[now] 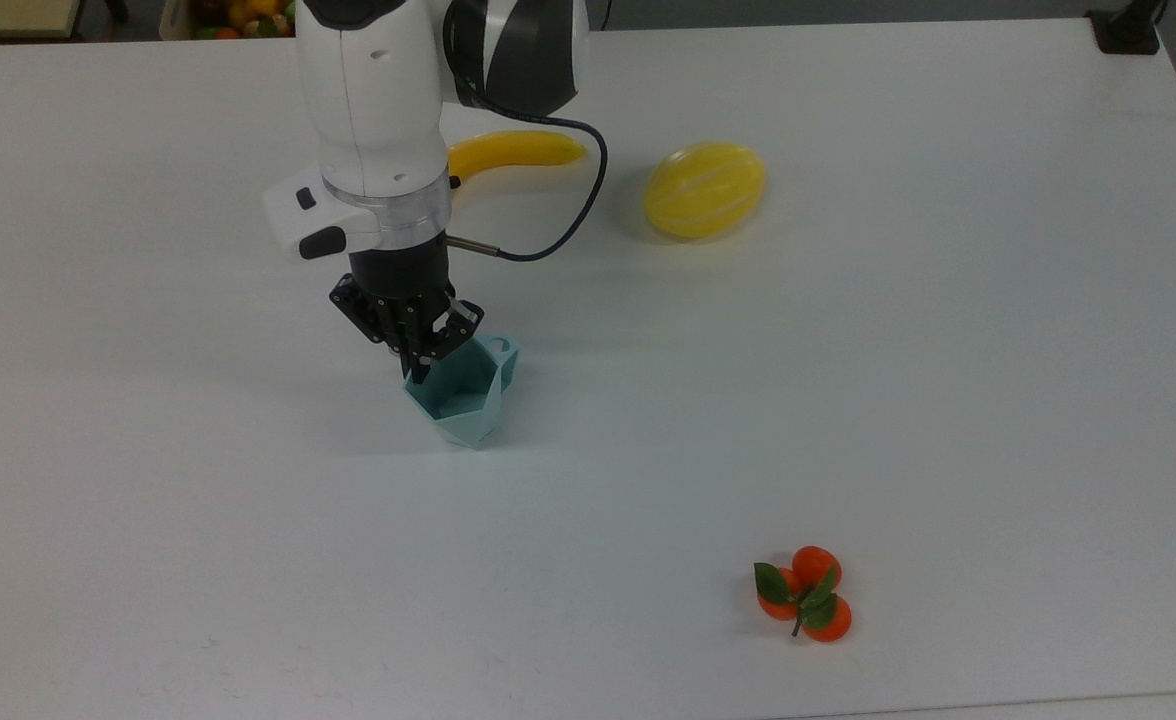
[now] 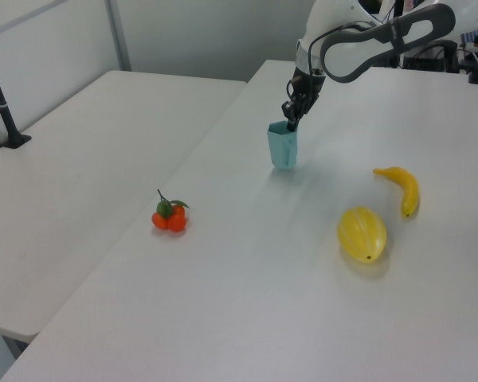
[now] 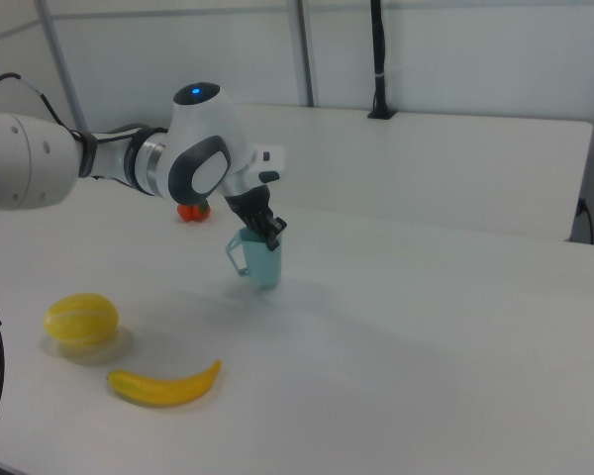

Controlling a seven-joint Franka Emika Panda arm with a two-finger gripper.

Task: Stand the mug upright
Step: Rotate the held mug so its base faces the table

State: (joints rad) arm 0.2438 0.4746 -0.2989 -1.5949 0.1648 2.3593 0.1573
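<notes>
While I hold the mug (image 1: 463,395) by its rim, the gripper (image 1: 416,365) has its fingers pinched on the rim's edge, one finger inside the cup. The mug is near the middle of the white table (image 1: 848,380), mouth up, and I think its bottom is touching or almost touching. In the left view it looks nearly straight. If I let go while it tips a bit, I think it could fall over again. If I pull up crooked, a finger could drag it. The banana (image 1: 518,150) and yellow melon (image 1: 705,189) sit well apart on the far side.
</notes>
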